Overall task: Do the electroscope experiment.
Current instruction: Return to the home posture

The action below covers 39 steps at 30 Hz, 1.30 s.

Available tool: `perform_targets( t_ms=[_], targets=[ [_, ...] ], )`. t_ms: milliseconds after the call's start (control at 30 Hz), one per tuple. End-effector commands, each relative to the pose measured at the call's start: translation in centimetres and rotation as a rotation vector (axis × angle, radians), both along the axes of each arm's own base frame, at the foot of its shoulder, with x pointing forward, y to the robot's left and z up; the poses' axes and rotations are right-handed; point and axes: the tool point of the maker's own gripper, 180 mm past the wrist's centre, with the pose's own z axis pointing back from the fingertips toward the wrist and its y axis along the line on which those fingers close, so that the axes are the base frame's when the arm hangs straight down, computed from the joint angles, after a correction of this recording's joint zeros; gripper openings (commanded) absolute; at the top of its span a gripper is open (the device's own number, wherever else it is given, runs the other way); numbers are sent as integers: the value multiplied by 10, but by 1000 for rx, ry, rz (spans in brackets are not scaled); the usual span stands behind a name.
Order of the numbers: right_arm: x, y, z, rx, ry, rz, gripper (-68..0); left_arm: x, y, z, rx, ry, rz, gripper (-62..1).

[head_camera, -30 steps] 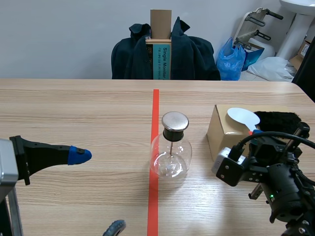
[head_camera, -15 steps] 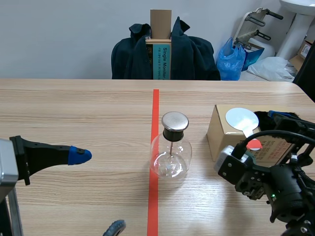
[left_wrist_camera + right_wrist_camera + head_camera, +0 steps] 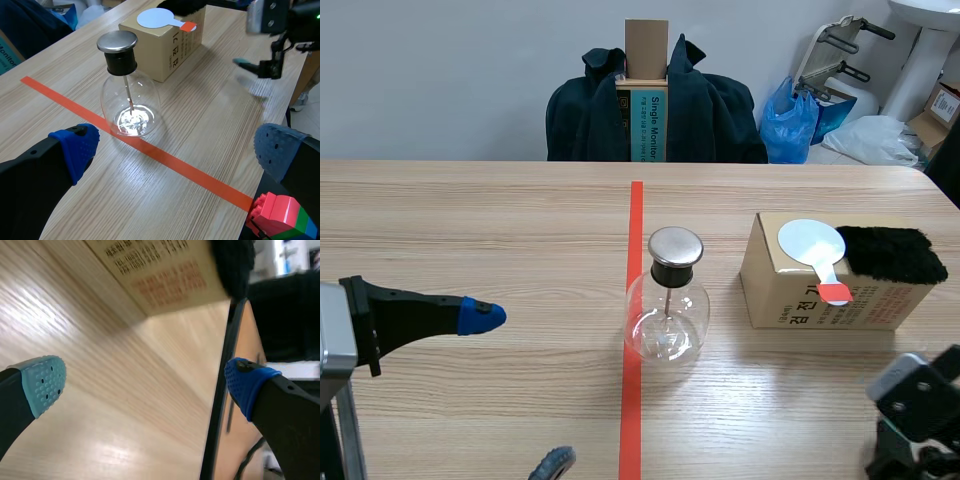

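Electroscope unmoved, right tool now clear of box

Clear glass flask with a silver cap, box was tan, disc white with red handle, fur black, tabletop pale wood-grain.

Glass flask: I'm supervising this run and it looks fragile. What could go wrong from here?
1. The glass flask is round-bodied under a metal cap. It stands ahead of the open left gripper, so a sideways nudge might tip or roll it.
2. The white disc lies flat on the cardboard box, its red handle at the edge. The open right gripper might push it off rather than grasp it.
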Motion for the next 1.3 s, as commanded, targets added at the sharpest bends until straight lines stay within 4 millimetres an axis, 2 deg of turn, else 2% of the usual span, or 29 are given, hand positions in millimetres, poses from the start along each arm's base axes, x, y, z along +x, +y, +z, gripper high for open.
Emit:
perform_targets(
  t_ms=[0, 67, 200, 367, 467, 600, 900, 1267],
  targets=[
    [14, 3, 27, 34, -88, -8, 4, 4, -2, 7, -24, -21, 10, 14],
    [15, 2, 40, 117, -118, -57, 4, 4, -2, 7, -23, -21, 11, 14],
    [30, 10, 76, 329, -207, -119, 4, 5, 1, 3, -5, -9, 26, 14],
    [48, 48, 127, 560, -259, -16, 4, 9, 3, 3, 2, -17, 50, 14],
    [51, 70, 145, 644, -226, 55, 4, 10, 4, 3, 3, -19, 54, 14],
    [48, 96, 150, 666, -137, 150, 4, 13, 6, 5, -14, -12, 79, 14],
    [33, 142, 145, 640, 41, 427, 4, 14, 7, 6, -31, -2, 91, 14],
    [31, 146, 145, 639, 50, 449, 4, 14, 7, 6, -32, -1, 92, 14]
  ],
)
